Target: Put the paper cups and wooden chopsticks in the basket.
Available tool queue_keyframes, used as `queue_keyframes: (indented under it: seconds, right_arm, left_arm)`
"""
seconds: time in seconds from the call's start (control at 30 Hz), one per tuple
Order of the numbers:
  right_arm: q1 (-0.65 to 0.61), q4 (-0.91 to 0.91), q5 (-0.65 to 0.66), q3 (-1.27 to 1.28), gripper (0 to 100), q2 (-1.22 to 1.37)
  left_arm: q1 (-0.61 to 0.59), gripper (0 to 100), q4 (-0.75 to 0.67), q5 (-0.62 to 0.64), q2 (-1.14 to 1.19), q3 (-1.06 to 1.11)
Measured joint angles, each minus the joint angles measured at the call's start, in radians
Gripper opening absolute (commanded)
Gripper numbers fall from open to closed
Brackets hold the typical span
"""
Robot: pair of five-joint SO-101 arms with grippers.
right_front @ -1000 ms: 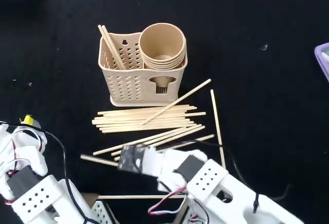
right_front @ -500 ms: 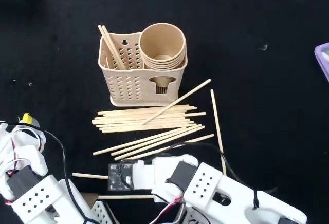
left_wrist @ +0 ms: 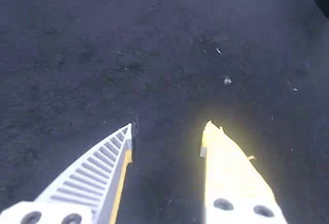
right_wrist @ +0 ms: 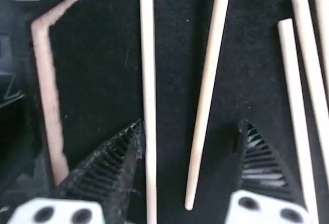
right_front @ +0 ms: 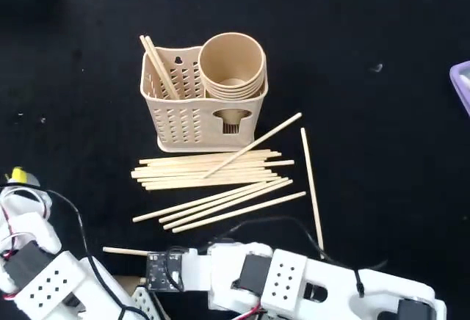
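A beige perforated basket (right_front: 192, 118) stands at the middle of the black table, with stacked paper cups (right_front: 231, 62) and two chopsticks (right_front: 158, 65) in it. Several loose wooden chopsticks (right_front: 209, 168) lie in front of it, another fan (right_front: 220, 203) nearer me. My right gripper (right_front: 154, 267) hovers low by the front edge over two chopsticks. It stands open (right_wrist: 190, 127), with two chopsticks (right_wrist: 147, 80) (right_wrist: 208, 85) lying between its fingers. My left gripper (left_wrist: 168, 126) is open over bare cloth at the table's front left corner (right_front: 18, 186).
One chopstick (right_front: 311, 180) lies apart on the right, another (right_front: 253, 144) slants across the pile. A purple item (right_front: 461, 81) sits at the right edge. A tan strip (right_wrist: 43, 80) runs beside the right gripper's fingers.
My right arm has swung from the fanned chopsticks toward the front edge and to the left, ending over the lone chopsticks there. The left arm has shifted slightly.
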Motion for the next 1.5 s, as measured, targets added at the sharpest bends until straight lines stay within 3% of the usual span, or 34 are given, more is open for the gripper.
queue_keyframes:
  seconds: [0.13, 0.33, 0.53, 0.67, 0.97, 1.1, 1.2, 1.43, 1.5]
  right_arm:
    - [0.017, -0.023, 0.000, 0.005, 26.8, 0.000]
    - [0.018, -0.026, 0.000, 0.005, 1.0, 0.000]
    - [0.040, -0.034, 0.087, 0.005, 1.0, 0.000]
    - [0.152, -0.035, 0.112, -0.012, 1.1, 0.000]
    - [0.560, -0.031, 0.239, -0.180, 1.1, 0.000]
    - [0.652, -0.031, 0.261, -0.184, 1.1, 0.000]
    - [0.655, -0.031, 0.293, -0.132, 1.1, 0.000]
    - [0.470, 0.006, 0.301, -0.031, 1.6, 0.000]
    - [0.460, 0.012, 0.301, -0.031, 6.8, 0.000]
  left_arm:
    - [-0.015, 22, -0.012, 0.003, 0.000, 0.000]
    - [-0.015, 22, -0.012, 0.003, 0.000, 0.000]
    - [-0.015, 22, -0.012, 0.003, 0.000, 0.000]
    - [-0.015, 22, -0.012, 0.003, 0.000, 0.000]
    - [-0.015, 22, -0.012, 0.003, 0.000, 0.000]
    - [-0.015, 22, -0.012, 0.003, 0.000, 0.000]
    - [-0.015, 22, -0.012, 0.003, 0.000, 0.000]
    - [-0.015, 22, -0.012, 0.003, 0.000, 0.000]
    - [-0.015, 22, -0.012, 0.003, 0.000, 0.000]
